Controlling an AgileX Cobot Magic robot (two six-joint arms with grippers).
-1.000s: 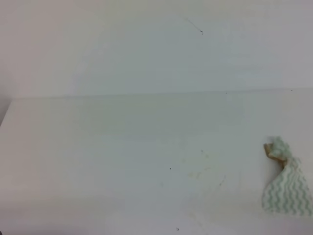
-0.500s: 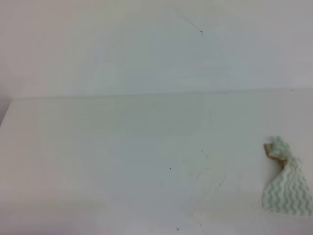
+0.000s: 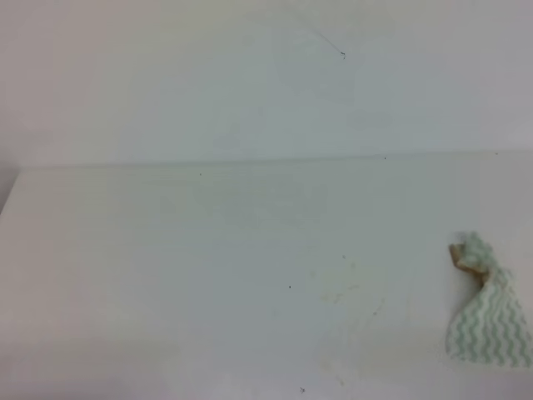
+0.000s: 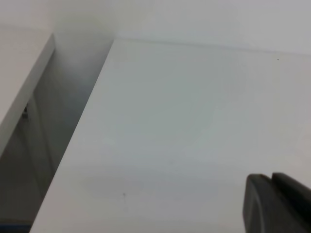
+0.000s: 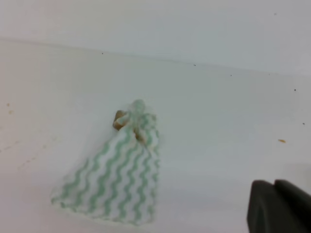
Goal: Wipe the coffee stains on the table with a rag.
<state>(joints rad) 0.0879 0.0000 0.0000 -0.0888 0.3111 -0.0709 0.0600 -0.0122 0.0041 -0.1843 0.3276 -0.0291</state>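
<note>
Rag point(image 3: 487, 312) lies crumpled on table point(image 3: 166, 267) near the right edge of the high view, brown-stained corner pointing away. Right gripper point(image 5: 278, 206) shut, holding nothing, apart from the rag, lower right in its wrist view. Faint tan coffee stains point(image 3: 337, 293) left of rag. Left gripper point(image 4: 274, 204): state unclear.

Almost no change is seen across the exterior high pictures. Only the faint tan coffee stains point(image 3: 337, 293) at lower centre right of the table point(image 3: 166, 250) are rendered slightly fainter now, the thin curved trace beside them being less distinct; this may be only image noise.
</note>
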